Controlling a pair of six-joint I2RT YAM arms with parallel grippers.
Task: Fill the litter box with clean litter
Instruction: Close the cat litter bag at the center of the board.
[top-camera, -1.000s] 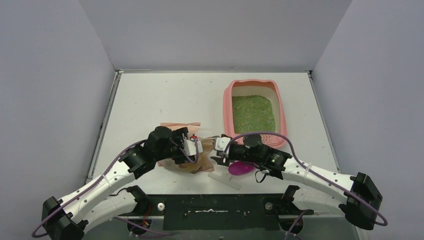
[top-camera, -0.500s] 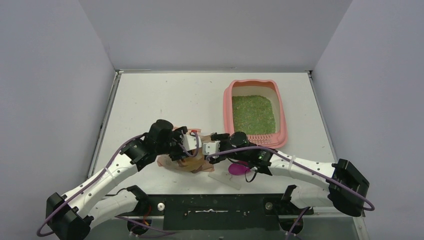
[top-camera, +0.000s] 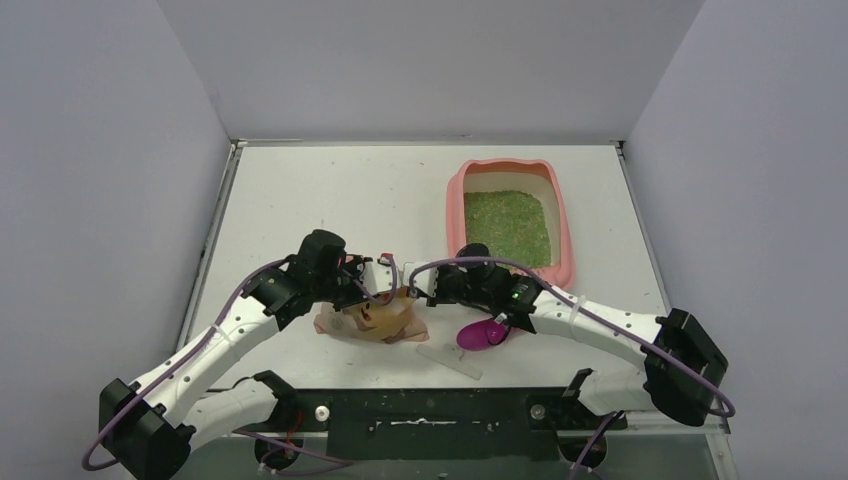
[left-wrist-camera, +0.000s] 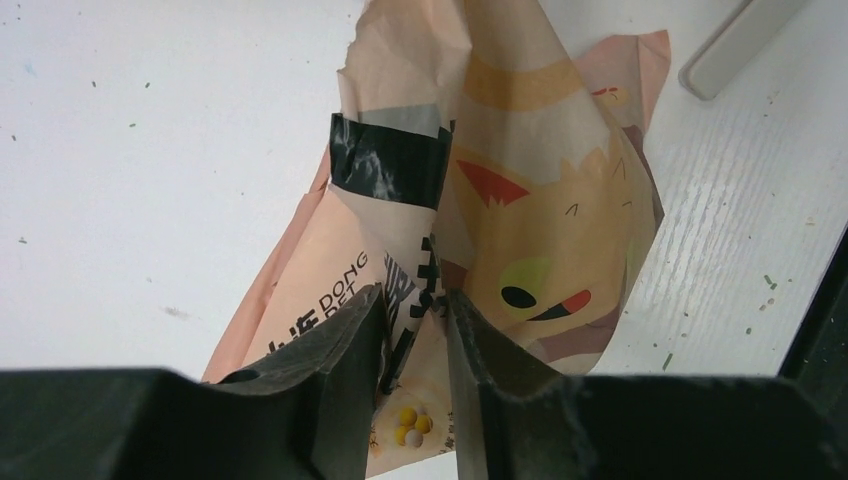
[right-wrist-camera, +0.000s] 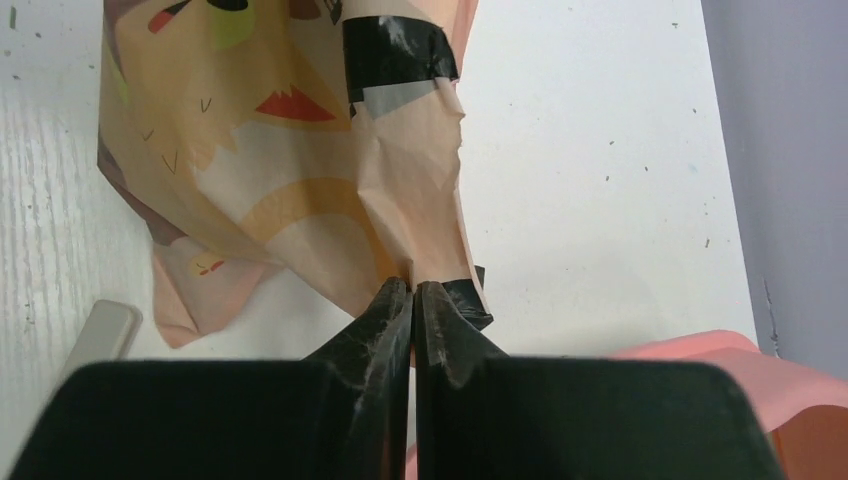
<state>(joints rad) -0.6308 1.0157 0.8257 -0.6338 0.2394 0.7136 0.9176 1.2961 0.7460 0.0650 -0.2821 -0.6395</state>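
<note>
Compared with half a second ago, the left pincer (left-wrist-camera: 415, 305) and right pincer (right-wrist-camera: 413, 288) have closed further, each clamped on the peach paper bag printed with a cartoon cat (left-wrist-camera: 520, 200). The pink rectangular plastic litter box (top-camera: 456, 205), holding a bed of green granular litter (top-camera: 507, 227), sits on the white desk (top-camera: 320, 200) beyond the right pincer, not touching it.

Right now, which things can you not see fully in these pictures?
Bag: its contents, hidden by the paper in every view.
Scoop: partly under the right arm, top view.
Litter box: near end, top view, behind the right arm; right wrist view cuts it at the corner.
</note>
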